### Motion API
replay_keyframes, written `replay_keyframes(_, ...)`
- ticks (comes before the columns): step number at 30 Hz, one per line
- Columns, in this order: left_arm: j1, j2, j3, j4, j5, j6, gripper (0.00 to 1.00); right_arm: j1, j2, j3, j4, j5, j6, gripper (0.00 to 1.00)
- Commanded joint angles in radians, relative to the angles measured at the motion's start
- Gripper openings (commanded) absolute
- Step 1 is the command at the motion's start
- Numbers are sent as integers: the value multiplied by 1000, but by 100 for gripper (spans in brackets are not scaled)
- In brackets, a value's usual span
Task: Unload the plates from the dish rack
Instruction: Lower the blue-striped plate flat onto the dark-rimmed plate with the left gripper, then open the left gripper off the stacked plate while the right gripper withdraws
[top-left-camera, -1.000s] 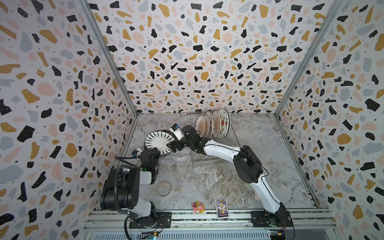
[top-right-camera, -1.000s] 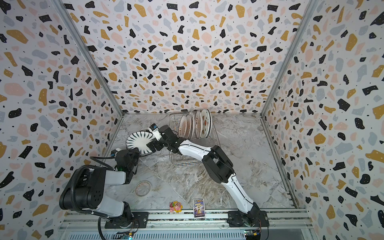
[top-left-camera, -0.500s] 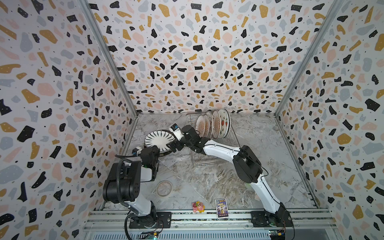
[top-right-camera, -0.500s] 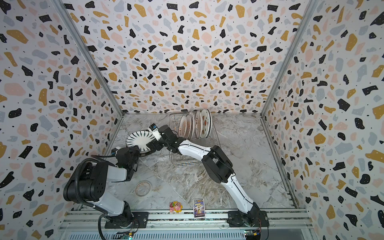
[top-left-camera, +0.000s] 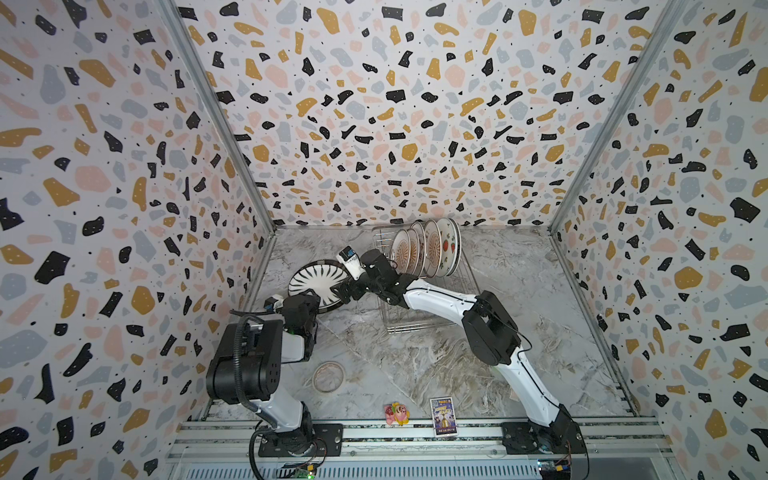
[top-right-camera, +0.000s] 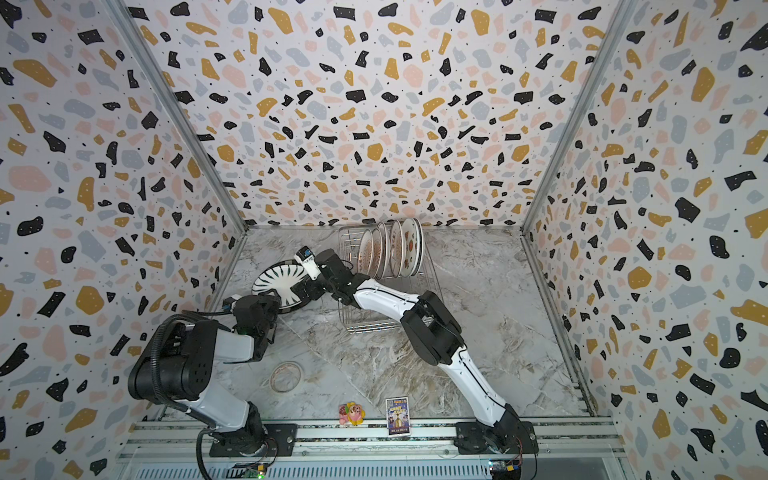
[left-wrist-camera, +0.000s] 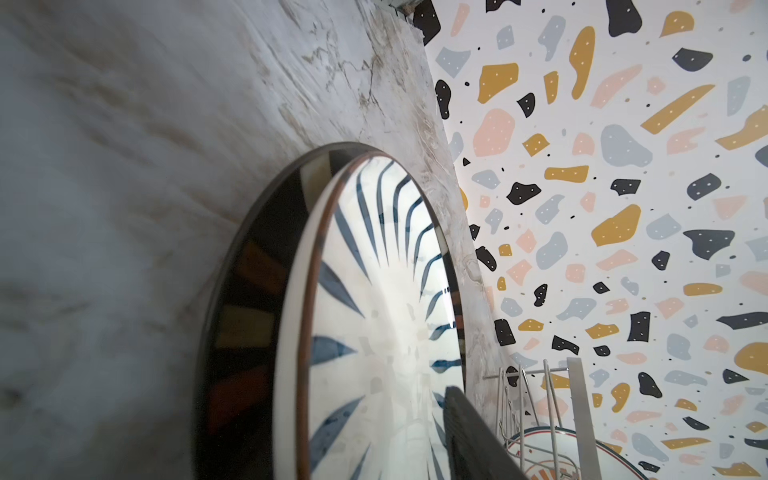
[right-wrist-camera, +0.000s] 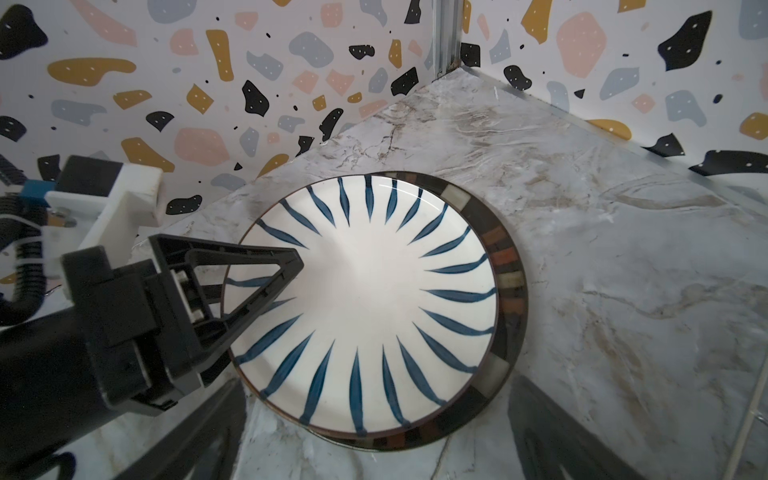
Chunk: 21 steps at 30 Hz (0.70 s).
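A white plate with dark radial strokes (top-left-camera: 318, 278) (top-right-camera: 280, 278) (right-wrist-camera: 365, 291) lies flat on a dark-rimmed plate (right-wrist-camera: 503, 266) (left-wrist-camera: 249, 291) in the table's back left corner. My left gripper (top-left-camera: 311, 300) (top-right-camera: 271, 300) is at its near rim and stands open. Its upper finger (right-wrist-camera: 241, 250) is lifted over the striped plate (left-wrist-camera: 386, 311); the lower finger is hidden. My right gripper (top-left-camera: 347, 291) (right-wrist-camera: 376, 386) hovers open over the stack's other side. Several plates (top-left-camera: 428, 249) (top-right-camera: 390, 249) stand upright in the wire dish rack (top-left-camera: 432, 320) (top-right-camera: 386, 320) (left-wrist-camera: 536, 399).
A clear ring (top-left-camera: 328, 376) (top-right-camera: 286, 376) lies to the right of the left arm. A small toy (top-left-camera: 397, 413) and a card (top-left-camera: 442, 415) sit at the front edge. The left wall and back corner are close to the stacked plates.
The left gripper's jaws have parted around the striped plate's rim, and the left arm's upper part has shifted a little. The right arm has hardly moved.
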Motion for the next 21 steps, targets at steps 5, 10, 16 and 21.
replay_keyframes(5,4,-21,45,-13,-82,54,61,10,4,47,-32,0,0,99)
replay_keyframes(10,1,-18,62,-49,-117,72,65,10,7,57,-40,1,-1,99)
replay_keyframes(16,2,-12,75,-73,-158,100,67,11,11,58,-43,15,-4,99)
replay_keyframes(21,1,1,84,-85,-180,105,67,12,14,65,-48,24,-7,99)
